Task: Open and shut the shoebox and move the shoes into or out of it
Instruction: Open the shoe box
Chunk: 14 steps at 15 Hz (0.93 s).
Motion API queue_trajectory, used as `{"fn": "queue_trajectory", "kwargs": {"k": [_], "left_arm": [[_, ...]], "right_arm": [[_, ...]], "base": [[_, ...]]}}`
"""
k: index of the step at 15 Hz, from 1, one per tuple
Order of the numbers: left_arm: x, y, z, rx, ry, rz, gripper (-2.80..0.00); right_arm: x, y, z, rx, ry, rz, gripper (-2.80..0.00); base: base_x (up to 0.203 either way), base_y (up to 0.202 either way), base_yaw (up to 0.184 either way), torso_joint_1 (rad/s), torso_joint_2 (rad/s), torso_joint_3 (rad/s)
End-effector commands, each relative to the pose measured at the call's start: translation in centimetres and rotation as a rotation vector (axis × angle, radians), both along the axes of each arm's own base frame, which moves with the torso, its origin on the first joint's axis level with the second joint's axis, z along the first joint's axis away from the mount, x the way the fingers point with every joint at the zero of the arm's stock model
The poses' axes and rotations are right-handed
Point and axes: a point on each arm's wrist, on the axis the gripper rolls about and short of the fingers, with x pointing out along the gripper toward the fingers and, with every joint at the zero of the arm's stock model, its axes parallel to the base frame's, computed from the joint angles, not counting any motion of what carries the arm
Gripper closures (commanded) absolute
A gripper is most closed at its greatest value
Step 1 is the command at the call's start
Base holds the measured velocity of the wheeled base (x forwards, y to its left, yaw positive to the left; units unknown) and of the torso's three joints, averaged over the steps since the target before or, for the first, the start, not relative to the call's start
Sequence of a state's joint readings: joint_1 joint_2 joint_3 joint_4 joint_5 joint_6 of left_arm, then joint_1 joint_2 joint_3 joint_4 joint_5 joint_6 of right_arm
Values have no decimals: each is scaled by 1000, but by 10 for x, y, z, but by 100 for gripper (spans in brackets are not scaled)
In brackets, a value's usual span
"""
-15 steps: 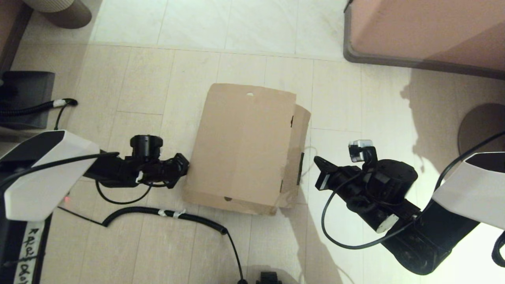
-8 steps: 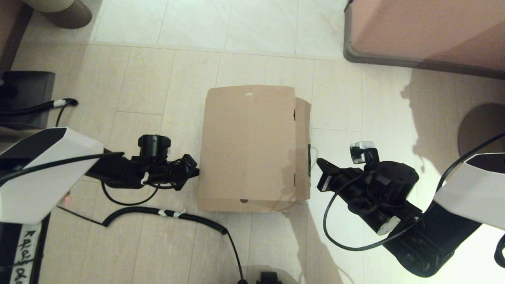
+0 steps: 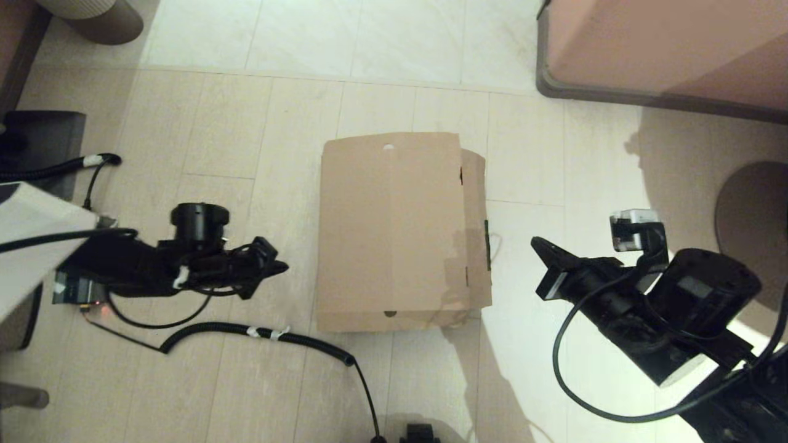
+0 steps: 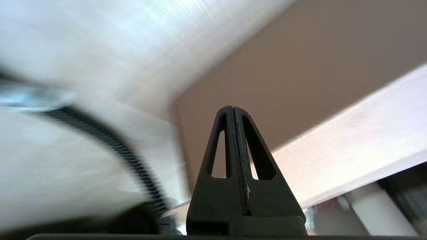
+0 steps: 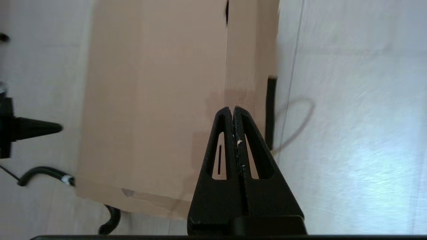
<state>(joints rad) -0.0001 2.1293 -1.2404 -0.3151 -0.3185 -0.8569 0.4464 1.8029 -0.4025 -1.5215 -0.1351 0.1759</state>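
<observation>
Hands [image 3: 280, 267] [image 3: 537, 245] closed, empty, beside shoebox [image 3: 394, 227]

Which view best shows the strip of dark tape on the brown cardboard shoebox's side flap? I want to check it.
The right wrist view: the dark tape strip runs along the brown cardboard shoebox, unobstructed. The head view shows it only as a thin sliver. The left wrist view shows only a plain box wall, no tape.

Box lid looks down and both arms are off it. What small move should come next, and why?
Probably keep drawing both arms up and away from the shoebox, fingers shut. The lid lies flat, and both grippers are shut and apart from the box.
</observation>
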Motion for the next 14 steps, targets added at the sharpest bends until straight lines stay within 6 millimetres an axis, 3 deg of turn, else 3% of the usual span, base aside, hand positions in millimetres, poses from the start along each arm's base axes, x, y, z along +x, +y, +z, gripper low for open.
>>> {"fn": "queue_trajectory", "kwargs": {"k": [1, 3, 5, 7, 9, 11, 12, 14], "left_arm": [[-37, 24, 48, 39, -102, 41, 0], [-80, 42, 88, 151, -212, 65, 0], [-139, 47, 135, 313, -346, 98, 0], [-215, 42, 173, 497, -487, 121, 0], [-292, 29, 185, 658, -578, 138, 0], [-355, 17, 165, 804, -567, 148, 0], [-376, 14, 140, 870, -509, 146, 0], [-394, 11, 75, 952, -325, 111, 0]], "right_arm": [[-36, -20, 32, 35, -110, -15, 0], [-70, -47, 41, -3, -170, -78, 0], [-101, -76, 49, -39, -232, -190, 0], [-137, -97, 53, -74, -272, -294, 0], [-176, -109, 49, -102, -274, -357, 0], [-215, -115, 32, -147, -224, -388, 0], [-232, -117, 15, -184, -169, -398, 0], [-260, -119, -18, -241, -107, -409, 0]], "base": [[0, 0, 0, 0, 0, 0], [0, 0, 0, 0, 0, 0], [0, 0, 0, 0, 0, 0], [0, 0, 0, 0, 0, 0], [0, 0, 0, 0, 0, 0], [0, 0, 0, 0, 0, 0], [0, 0, 0, 0, 0, 0], [0, 0, 0, 0, 0, 0]]}}
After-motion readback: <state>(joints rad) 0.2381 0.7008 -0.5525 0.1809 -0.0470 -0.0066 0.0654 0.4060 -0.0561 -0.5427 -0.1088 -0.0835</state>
